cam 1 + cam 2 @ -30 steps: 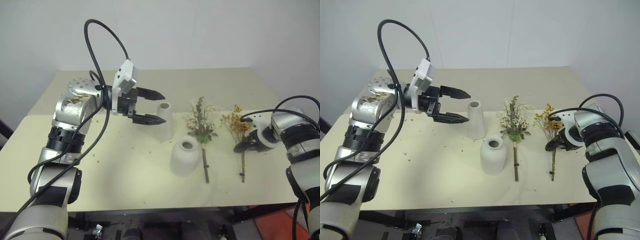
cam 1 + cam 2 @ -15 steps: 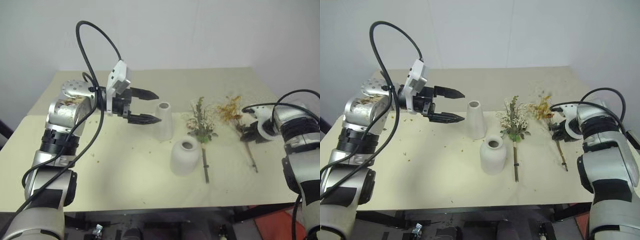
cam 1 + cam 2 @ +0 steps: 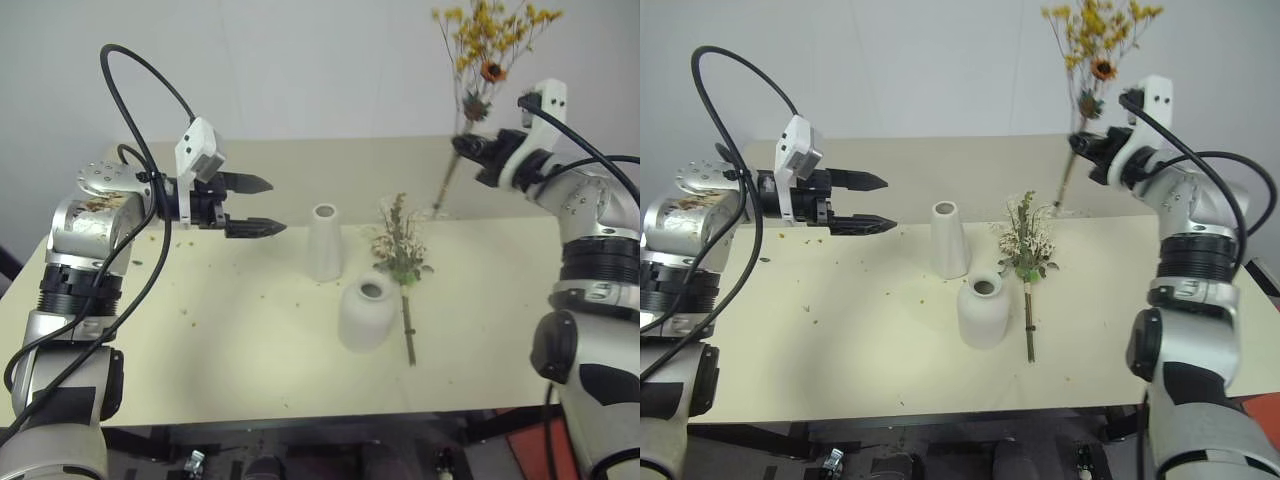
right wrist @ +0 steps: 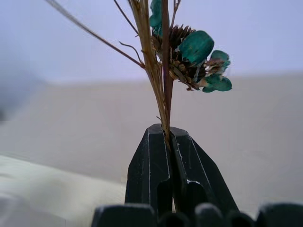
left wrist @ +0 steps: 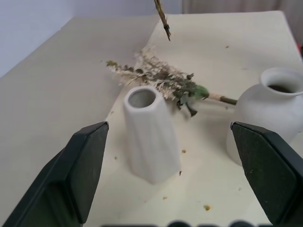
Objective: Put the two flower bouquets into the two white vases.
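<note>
My right gripper [image 3: 466,149] is shut on the thin stems of the yellow bouquet [image 3: 489,42], holding it upright high over the table's far right. Its stem end [image 3: 438,205] hangs well above the tabletop. In the right wrist view the fingers [image 4: 154,156] pinch the stems. The other bouquet [image 3: 402,252], with white sprigs and green leaves, lies flat to the right of the vases. The tall slim vase [image 3: 324,243] stands mid-table, and the squat round vase [image 3: 365,312] stands in front of it. My left gripper [image 3: 275,206] is open and empty, hovering left of the tall vase.
The cream table [image 3: 230,350] carries scattered dried petal crumbs [image 3: 186,312]. A white wall rises behind the far edge. A black cable [image 3: 140,75] loops above my left arm. The table's right edge lies near my right arm.
My right gripper shut on the yellow bouquet's stems and lifted it from the table, swinging it upright. My left gripper drew away leftward from the tall vase.
</note>
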